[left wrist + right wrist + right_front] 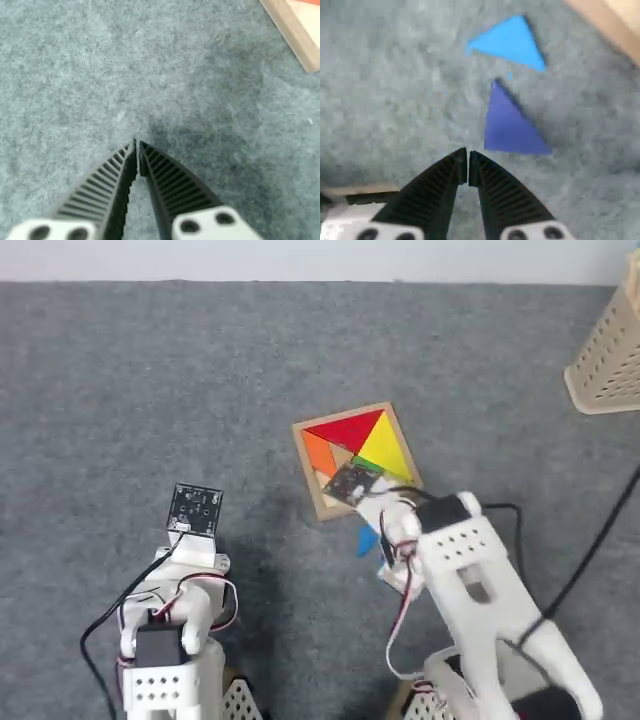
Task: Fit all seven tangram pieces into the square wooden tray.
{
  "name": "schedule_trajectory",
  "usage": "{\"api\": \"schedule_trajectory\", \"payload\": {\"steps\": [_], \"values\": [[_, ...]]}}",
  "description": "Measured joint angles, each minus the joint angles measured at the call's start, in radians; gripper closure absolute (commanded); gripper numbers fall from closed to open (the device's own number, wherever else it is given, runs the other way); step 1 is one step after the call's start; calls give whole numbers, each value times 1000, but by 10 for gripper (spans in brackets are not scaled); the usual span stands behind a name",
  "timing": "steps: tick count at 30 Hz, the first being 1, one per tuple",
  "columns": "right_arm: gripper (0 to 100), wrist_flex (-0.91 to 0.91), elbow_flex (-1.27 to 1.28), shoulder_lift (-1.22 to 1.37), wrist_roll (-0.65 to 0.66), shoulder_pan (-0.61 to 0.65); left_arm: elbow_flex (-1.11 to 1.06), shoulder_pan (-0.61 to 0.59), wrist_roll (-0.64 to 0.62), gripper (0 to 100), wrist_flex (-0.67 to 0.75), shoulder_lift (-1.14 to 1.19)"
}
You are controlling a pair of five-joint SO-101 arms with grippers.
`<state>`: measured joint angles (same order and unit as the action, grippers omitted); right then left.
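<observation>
Okay, I see left jaws and right jaws closed, empty. Dark blue triangle point(509, 125) sits by right jaws.

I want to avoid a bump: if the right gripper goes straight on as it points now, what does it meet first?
Probably the bare grey mat, just beside the dark blue triangle; the right gripper is shut and its tips aim past that piece's edge. Depth is unclear.

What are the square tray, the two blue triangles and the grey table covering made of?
Square tray: pale wood, apparently unvarnished; tan, matte rim. Light blue triangle and dark blue triangle: flat, evenly coloured, matte; painted wood or plastic, unclear. Table covering: grey felt or carpet, visibly fuzzy.
</observation>
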<state>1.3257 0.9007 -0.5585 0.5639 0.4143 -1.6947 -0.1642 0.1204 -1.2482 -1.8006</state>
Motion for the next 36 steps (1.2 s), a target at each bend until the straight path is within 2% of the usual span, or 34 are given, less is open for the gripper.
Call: {"api": "schedule_trajectory", "payload": {"steps": [6, 10, 14, 18, 25, 30, 36], "values": [[838, 0, 110, -61, 32, -63, 0, 0, 0, 988, 0, 0], [838, 0, 123, -63, 98, -71, 0, 0, 0, 988, 0, 0], [839, -25, 123, -58, 106, -72, 0, 0, 0, 988, 0, 0], [839, -87, 123, 52, 114, -80, 0, 0, 0, 988, 0, 0], [839, -160, 17, 307, 114, -255, 0, 0, 0, 988, 0, 0], [840, -161, -112, 381, 114, -351, 0, 0, 0, 988, 0, 0], [840, -135, -170, 351, 81, -315, 0, 0, 0, 988, 0, 0]]}}
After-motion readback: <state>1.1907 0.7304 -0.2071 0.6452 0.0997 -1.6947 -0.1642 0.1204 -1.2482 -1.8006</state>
